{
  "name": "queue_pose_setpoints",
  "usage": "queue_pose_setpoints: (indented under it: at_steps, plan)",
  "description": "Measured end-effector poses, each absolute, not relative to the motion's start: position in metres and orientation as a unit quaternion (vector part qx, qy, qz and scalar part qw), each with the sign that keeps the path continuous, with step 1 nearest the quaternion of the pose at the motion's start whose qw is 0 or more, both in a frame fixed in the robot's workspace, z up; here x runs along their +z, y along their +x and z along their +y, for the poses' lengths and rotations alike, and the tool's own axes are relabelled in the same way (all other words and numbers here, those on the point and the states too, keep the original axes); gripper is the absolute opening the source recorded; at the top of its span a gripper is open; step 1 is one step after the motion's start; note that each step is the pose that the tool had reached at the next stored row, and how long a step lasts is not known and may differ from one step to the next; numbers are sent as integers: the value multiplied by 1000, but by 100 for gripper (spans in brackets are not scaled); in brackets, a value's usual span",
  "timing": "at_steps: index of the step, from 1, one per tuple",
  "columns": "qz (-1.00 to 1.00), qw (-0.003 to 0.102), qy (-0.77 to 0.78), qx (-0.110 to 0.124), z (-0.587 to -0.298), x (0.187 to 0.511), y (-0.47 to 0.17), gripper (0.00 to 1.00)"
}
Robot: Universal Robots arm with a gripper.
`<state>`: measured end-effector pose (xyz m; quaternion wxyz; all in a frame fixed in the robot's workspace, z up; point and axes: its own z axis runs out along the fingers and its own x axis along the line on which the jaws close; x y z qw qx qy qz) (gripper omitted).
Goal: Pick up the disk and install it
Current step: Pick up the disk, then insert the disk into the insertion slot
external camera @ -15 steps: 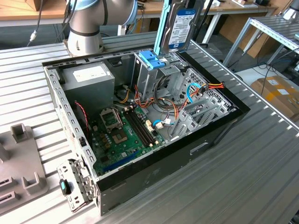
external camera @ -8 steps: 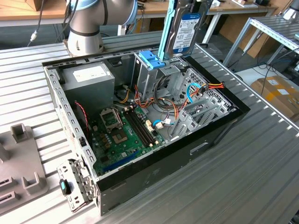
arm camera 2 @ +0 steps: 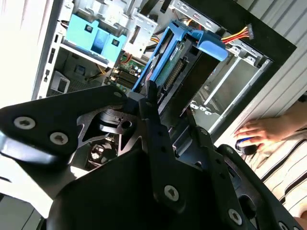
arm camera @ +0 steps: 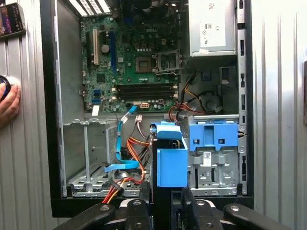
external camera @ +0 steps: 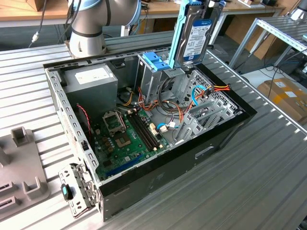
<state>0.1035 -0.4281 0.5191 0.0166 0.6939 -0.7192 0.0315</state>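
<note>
Now gripper point(arm camera 2: 168, 112) clamped on disk point(external camera: 194, 36), upright above case point(external camera: 158, 165); best keep it plumb, clear of cables point(arm camera: 133, 143).

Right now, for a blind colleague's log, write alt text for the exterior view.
A flat silver-grey metal disk with white label and blue plastic rails hangs upright above the open black computer case on a ribbed metal table; a grey robot arm stands behind.

The disk point(external camera: 196, 40) is metal, its rails point(external camera: 177, 33) smooth blue plastic. The case point(external camera: 64, 112) is matt metal, the table point(external camera: 240, 191) probably too.
</note>
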Motion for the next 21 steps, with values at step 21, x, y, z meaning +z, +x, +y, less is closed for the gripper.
queue_pose_setpoints:
  at_steps: [21]
  plan:
    - [-718,35,693,51,-482,513,104,35]
